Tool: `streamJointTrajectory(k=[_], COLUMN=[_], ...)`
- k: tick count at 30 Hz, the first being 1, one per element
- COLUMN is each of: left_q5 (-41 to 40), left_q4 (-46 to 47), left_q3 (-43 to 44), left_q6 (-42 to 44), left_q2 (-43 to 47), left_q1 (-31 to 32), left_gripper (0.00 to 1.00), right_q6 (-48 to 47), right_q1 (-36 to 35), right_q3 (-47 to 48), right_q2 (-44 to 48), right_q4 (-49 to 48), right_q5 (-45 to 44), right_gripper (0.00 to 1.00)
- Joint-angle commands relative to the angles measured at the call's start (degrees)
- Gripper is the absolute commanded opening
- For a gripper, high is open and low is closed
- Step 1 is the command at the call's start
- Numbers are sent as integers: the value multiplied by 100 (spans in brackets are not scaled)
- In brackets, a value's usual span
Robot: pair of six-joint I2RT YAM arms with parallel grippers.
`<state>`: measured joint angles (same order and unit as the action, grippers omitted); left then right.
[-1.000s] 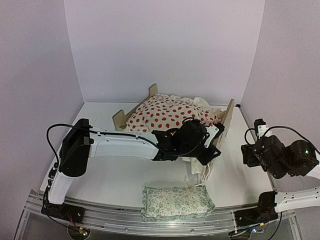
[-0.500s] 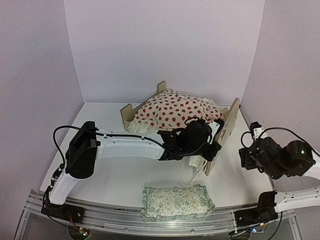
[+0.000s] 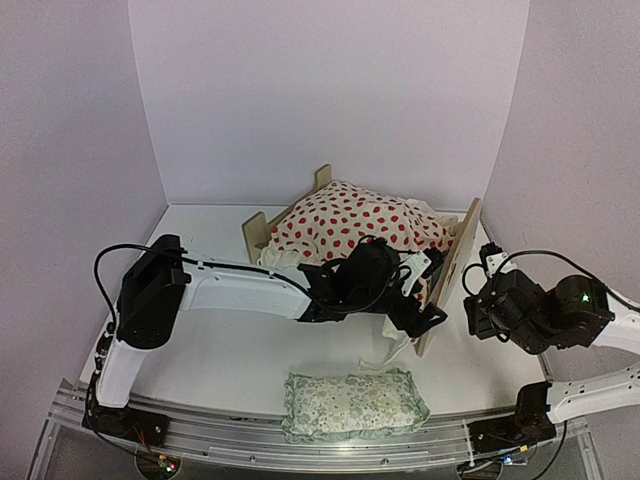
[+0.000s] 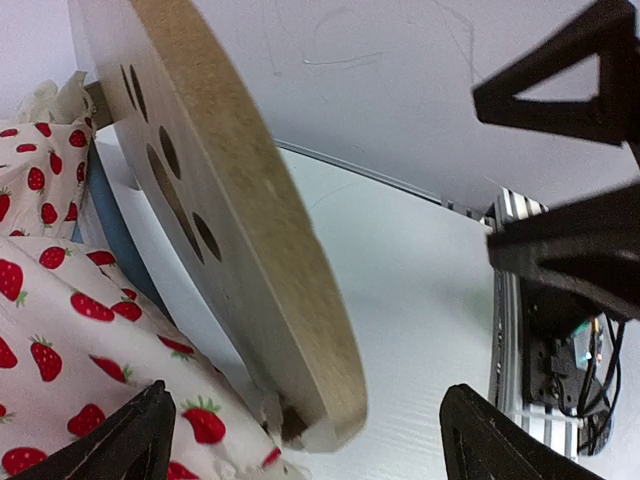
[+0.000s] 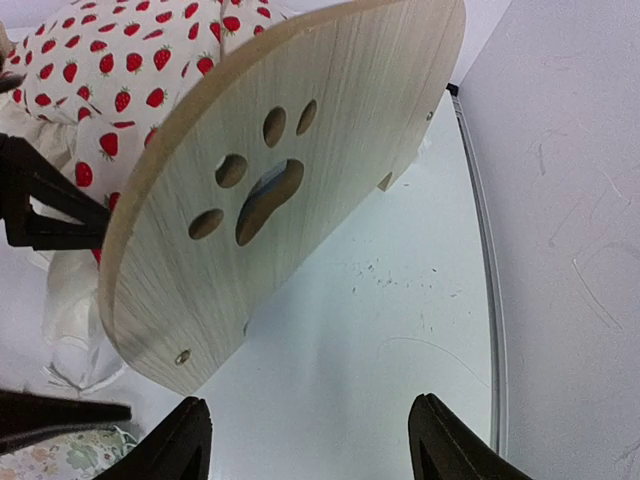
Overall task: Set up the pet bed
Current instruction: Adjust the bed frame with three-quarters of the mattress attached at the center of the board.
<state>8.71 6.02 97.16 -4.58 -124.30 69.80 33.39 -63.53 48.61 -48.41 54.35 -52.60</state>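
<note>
At centre, pet bed [image 3: 256, 226] holding strawberry-print cushion [image 3: 345, 225], left pincer [image 4: 305, 420] apart at its headboard [image 5: 380, 90], right pincer [image 5: 310, 420] apart nearby

Left arm [image 3: 240, 290]: white shells, black joint housings, large black elbow block.
Cable [image 3: 105, 262]: thin, black, looped beside the elbow block.
Right arm [image 3: 595, 393]: white link, bulky black wrist motors, small green light [image 3: 583, 296].
Left pincer fingers [image 4: 130, 440]: black, wedge-shaped.
</note>
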Motion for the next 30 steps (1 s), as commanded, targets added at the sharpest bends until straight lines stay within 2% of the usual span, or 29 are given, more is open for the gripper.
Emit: streamJointTrajectory(k=[1, 5, 8, 10, 12, 14, 21, 26, 30], left_q5=[427, 685, 998, 1225, 1535, 1621, 1860, 1657, 1479], left_q4=[339, 441, 1036, 1723, 2847, 3984, 5918, 6309, 6220], left_q3=[-900, -2350, -3334, -3832, -4345, -4736, -4595, -4100, -3602], left_q6=[609, 1203, 1297, 1152, 974, 1037, 1285, 1098, 894], left_q2=[1459, 2118, 2224, 2106, 1840, 1564, 260, -343, -653], left_q1=[22, 20, -78, -261, -481, -515, -530, -536, -535], left_gripper=[93, 90, 89, 85, 78, 80, 88, 87, 81], right_q6=[-317, -445, -540, -600, -637, -649, -707, -771, -829], right_q1=[-16, -15, -12, -11, -11, -11, -11, -16, -12], right_q3=[496, 710, 791, 820, 833, 833, 711, 550, 447], right_q2=[-116, -378, -553, -643, -731, -796, -670, -413, -206], right_q4=[-310, -414, -596, -745, -841, -887, -959, -1004, -1050], right_q5=[7, 103, 188, 260, 332, 375, 401, 396, 412], right_gripper=[69, 70, 70, 70, 70, 70, 70, 70, 70])
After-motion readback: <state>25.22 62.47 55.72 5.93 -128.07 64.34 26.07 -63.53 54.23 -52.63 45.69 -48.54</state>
